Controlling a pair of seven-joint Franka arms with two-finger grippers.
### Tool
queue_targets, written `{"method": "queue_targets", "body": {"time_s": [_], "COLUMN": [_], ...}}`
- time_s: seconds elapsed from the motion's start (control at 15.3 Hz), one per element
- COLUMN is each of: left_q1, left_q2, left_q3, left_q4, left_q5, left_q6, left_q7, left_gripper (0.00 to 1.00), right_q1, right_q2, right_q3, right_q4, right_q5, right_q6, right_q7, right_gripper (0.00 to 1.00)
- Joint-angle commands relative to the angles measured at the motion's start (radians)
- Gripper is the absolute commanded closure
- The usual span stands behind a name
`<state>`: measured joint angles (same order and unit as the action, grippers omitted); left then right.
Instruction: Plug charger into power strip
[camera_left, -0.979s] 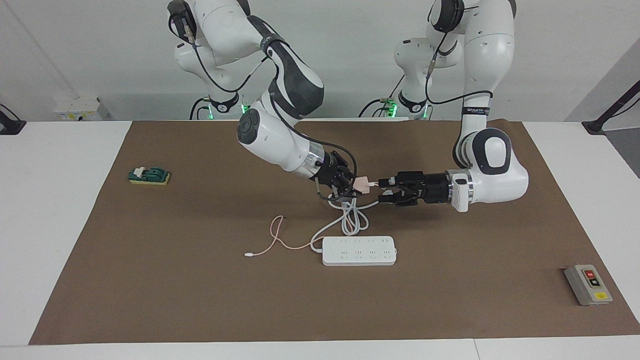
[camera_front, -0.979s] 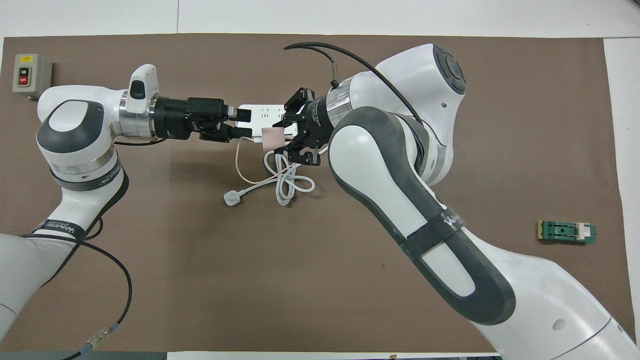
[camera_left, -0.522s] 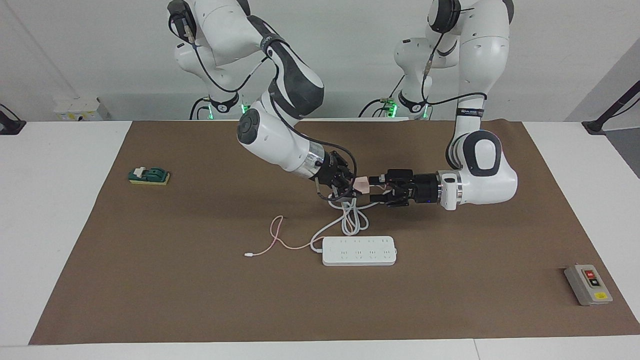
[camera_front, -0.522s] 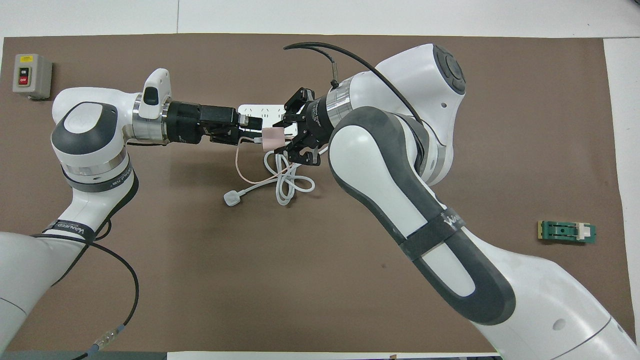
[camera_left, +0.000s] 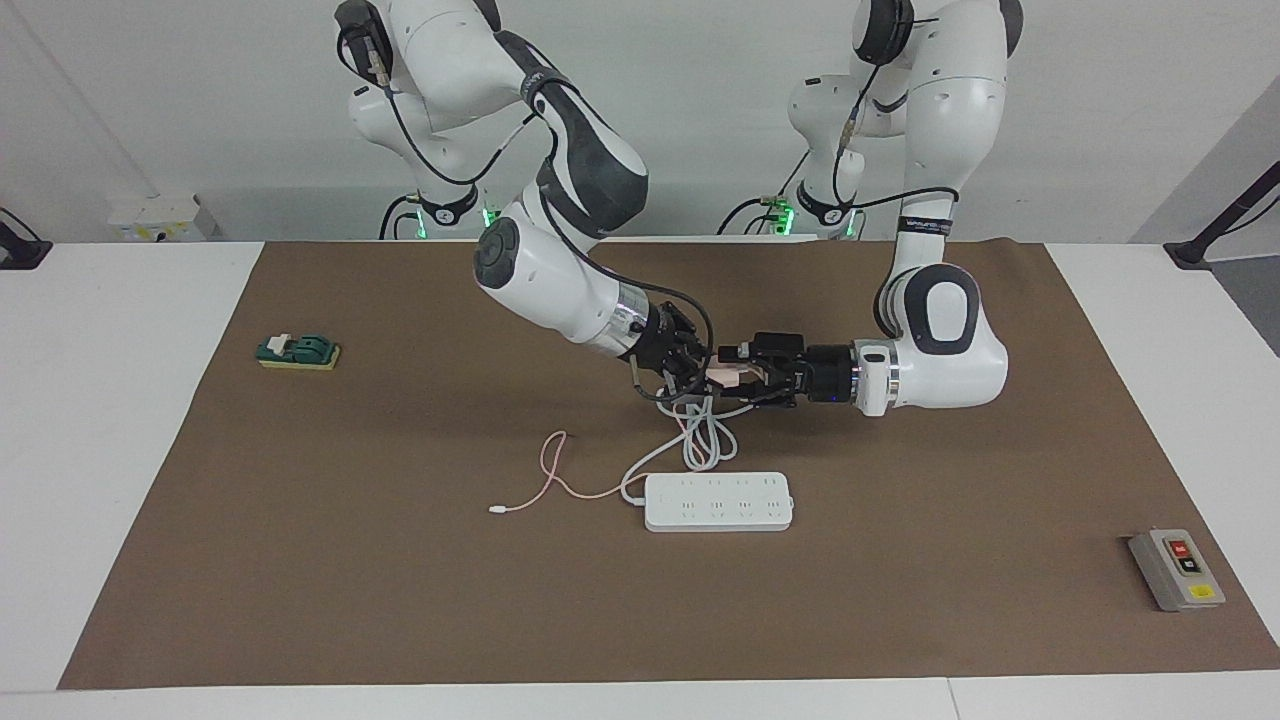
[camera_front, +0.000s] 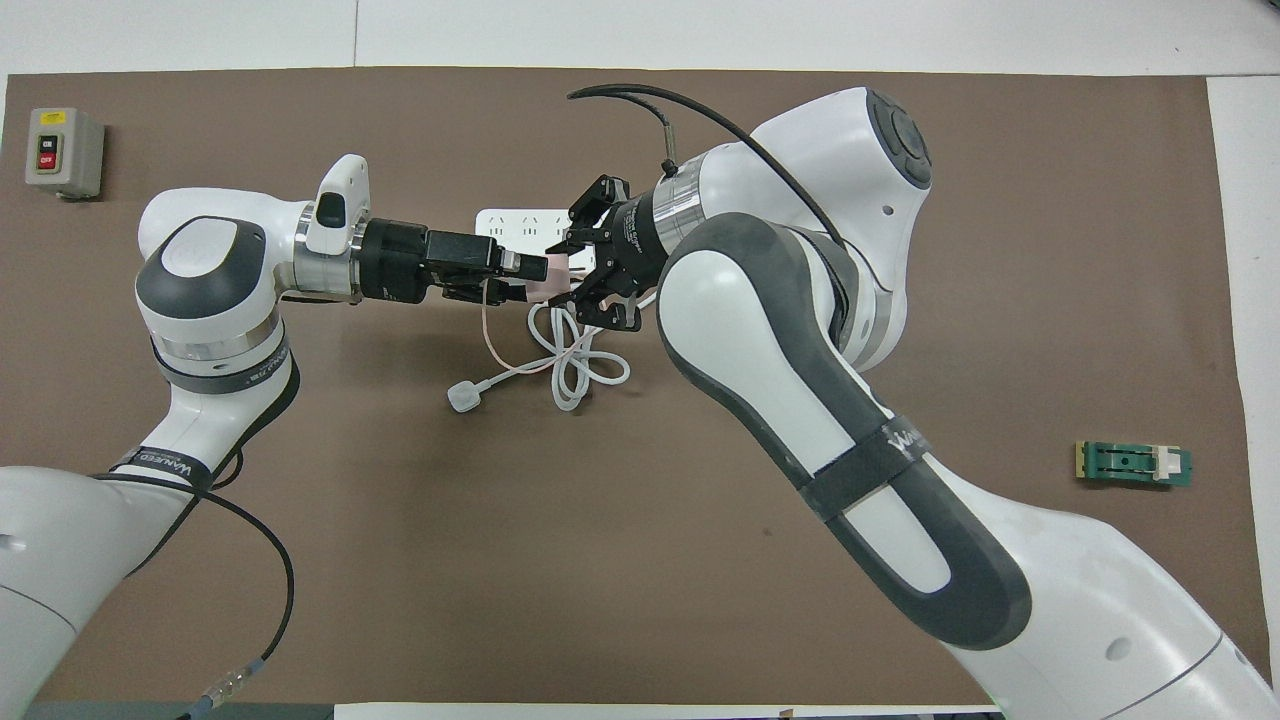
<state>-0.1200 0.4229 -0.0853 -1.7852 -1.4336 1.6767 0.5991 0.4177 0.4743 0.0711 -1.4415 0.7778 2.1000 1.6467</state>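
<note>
Facing view: the right tool (camera_left: 700, 378) is up over the middle of the brown mat (camera_left: 400, 560) on the table (camera_left: 100, 420), fingers clamped on the pale-pink charger (camera_left: 722, 376). The left tool (camera_left: 735, 372) reaches in level from the left arm's end, its fingers spread to either side of the charger; whether they touch it cannot be told. The charger's thin pink cable (camera_left: 548, 470) trails down from the tools to the mat. Under both tools lie the white cord loops (camera_left: 706, 440), and farther from the robots the power strip (camera_left: 718, 501) lies flat, sockets up.

Overhead view: the left tool (camera_front: 530, 278) meets the right tool (camera_front: 572, 275) tip to tip, with only a sliver of the charger (camera_front: 556, 287) showing between them. The power strip (camera_front: 515, 225) is half hidden under both tools. The white three-pin plug (camera_front: 464, 396) lies on the mat nearer the robots than the tools.
</note>
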Motion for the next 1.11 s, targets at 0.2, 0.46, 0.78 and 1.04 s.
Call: {"method": "queue_targets", "body": {"time_s": [0.2,0.46,0.78,1.04], "left_q1": [0.005,0.014,0.026,0.051], "left_q2": [-0.027,-0.027,-0.029,-0.024], "left_q3": [0.012,0.012,0.015,0.022], "left_q4": [-0.031,-0.029,-0.031,-0.004], "left_q5": [-0.031,-0.03,-0.028,-0.013], "left_q6": [-0.023,-0.04,-0.035,-0.038], "left_q7": [0.019,0.021,0.008,-0.013], "left_gripper": [0.22,0.56,0.91,1.0], "right_q1": [-0.004,-0.004,-0.004,-0.008], "right_q2": [-0.011,-0.011,-0.011,-0.011], "right_q3": [0.006,0.006,0.006,0.007], "right_q4": [0.0,0.0,0.0,0.0], "right_q5": [-0.026,-0.026,-0.025,-0.022], "right_q6": [-0.002,0.0,0.012,0.011], "right_q7": [0.036,0.036,0.038,0.041], "right_gripper": [1.0,1.0,1.0,1.0]}}
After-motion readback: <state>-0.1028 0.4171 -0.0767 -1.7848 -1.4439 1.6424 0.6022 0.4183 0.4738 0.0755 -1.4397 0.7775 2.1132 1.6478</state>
